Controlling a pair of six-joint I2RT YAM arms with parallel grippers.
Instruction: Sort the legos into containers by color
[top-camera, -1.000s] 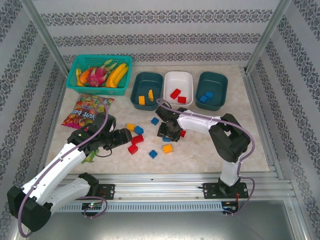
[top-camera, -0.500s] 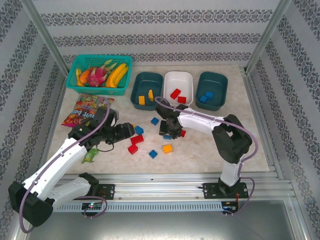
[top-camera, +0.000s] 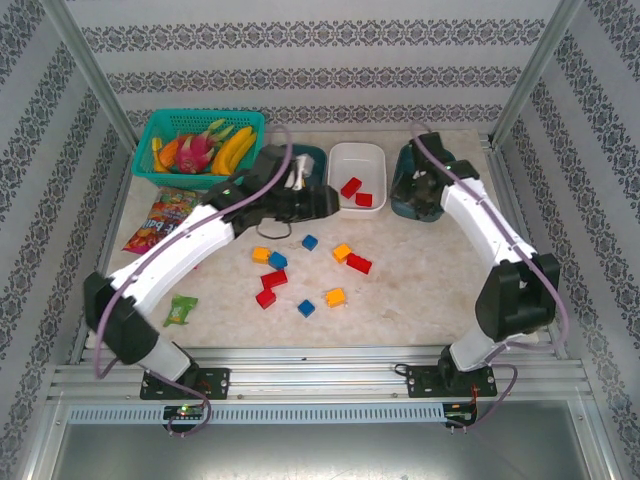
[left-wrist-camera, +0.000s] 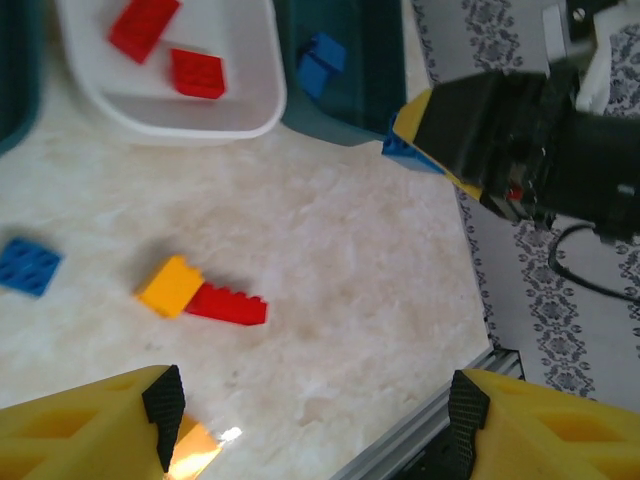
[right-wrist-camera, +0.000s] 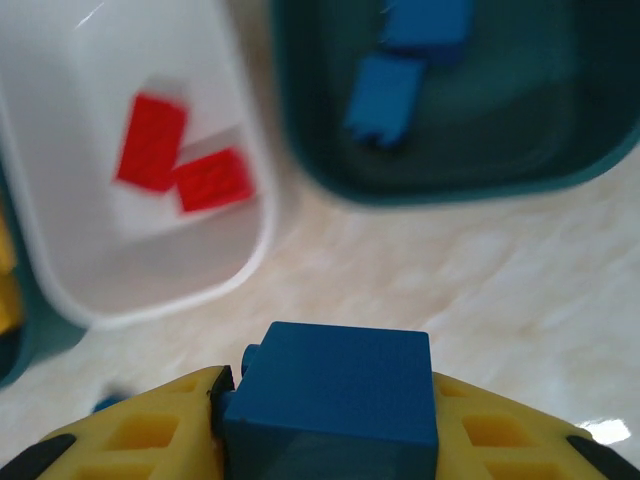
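- The left gripper is seen with its yellow fingers spread wide and nothing between them. In the top view it is held over the left teal tub, most of which is covered by it.
- About nine legos are scattered loose on the counter in front of the tubs, with reds, blues and yellow-oranges mixed.
- Among them, a yellow block is touching the end of a longer red brick. If either is taken, the other is likely to be nudged.
- The blocks are judged to be light, rigid and smooth-sided, so little force is needed. A hold is best taken across two flat opposite walls, low on the body and not on the studs. The red brick is best pinched across its narrow width. A block caught by a corner could twist or be squeezed out.
- Two red blocks are lying in the white tub, which stands between the two teal ones.
- The right gripper is pressed together on a blue block, which is pinched squarely by its side walls.
- Two blue blocks are already lying in the right teal tub. The held block is judged to be at that tub's near-left edge, and is not yet released.
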